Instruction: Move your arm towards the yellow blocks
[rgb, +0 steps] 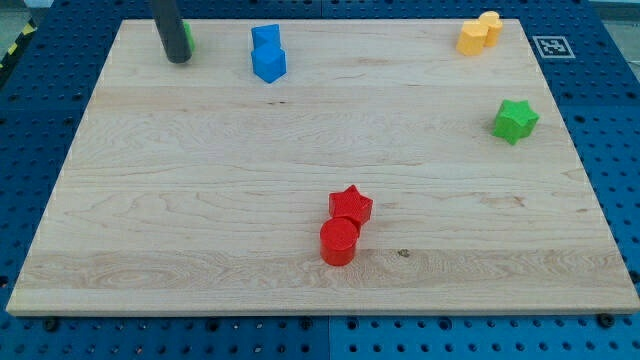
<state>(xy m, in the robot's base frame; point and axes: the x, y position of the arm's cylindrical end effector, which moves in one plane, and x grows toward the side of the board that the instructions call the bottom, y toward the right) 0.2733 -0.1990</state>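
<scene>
Two yellow blocks sit together at the view's top right: a hexagon-like one (471, 39) and a rounder one (489, 26) touching it. My tip (178, 58) rests on the wooden board (200, 200) at the view's top left, far to the left of the yellow blocks. A green block (189, 38) is mostly hidden behind the rod.
Two blue blocks (268, 54) stand touching at the top, right of my tip. A green star (515, 120) lies at the right edge. A red star (351, 206) and a red cylinder (339, 241) touch near the bottom middle. A marker tag (552, 45) sits off the board's top right corner.
</scene>
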